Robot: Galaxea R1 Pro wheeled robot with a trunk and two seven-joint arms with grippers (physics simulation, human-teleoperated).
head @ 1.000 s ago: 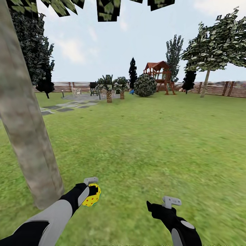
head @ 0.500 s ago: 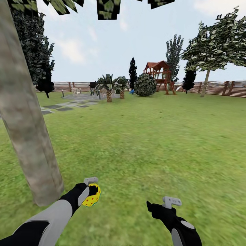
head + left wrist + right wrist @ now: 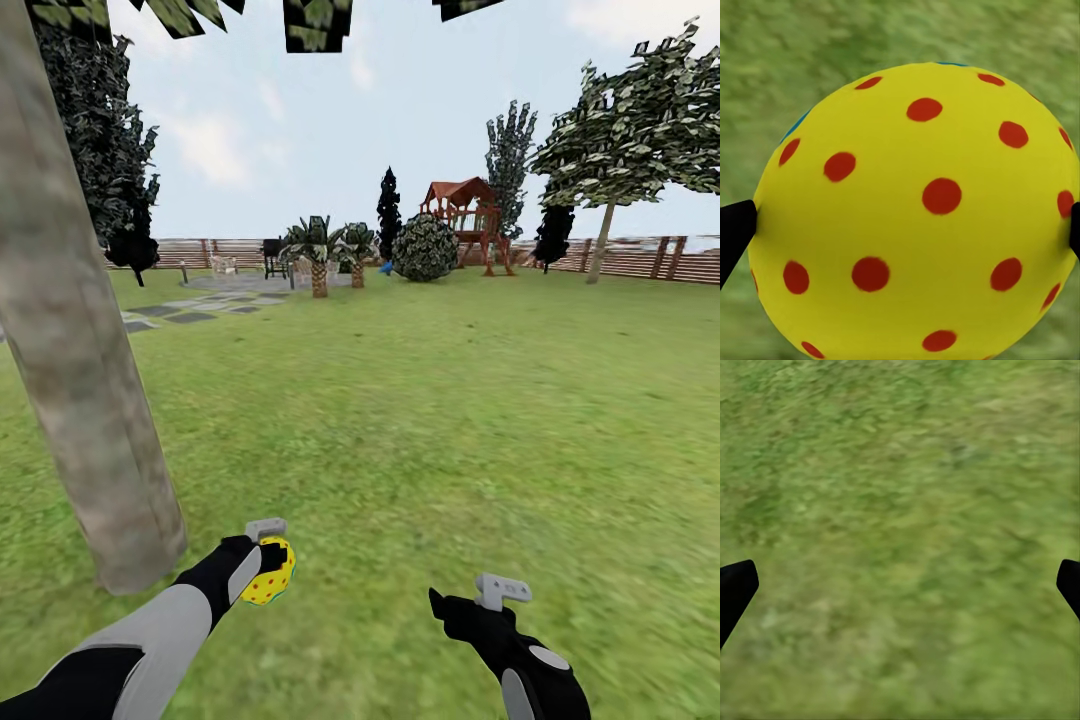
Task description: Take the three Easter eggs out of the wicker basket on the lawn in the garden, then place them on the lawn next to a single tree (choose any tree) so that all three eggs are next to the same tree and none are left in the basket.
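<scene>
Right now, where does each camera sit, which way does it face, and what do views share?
Head view: on the head, facing forward-down over lawn past the tree; both arms show.
Left wrist view: along the left gripper, jaws closed on the Easter egg.
Right wrist view: along the open right gripper, onto grass.
Shared: the egg, head and left wrist views.

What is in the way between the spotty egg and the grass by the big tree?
Nothing visible. The left gripper holds the egg above bare lawn, just beside the tree trunk.
</scene>
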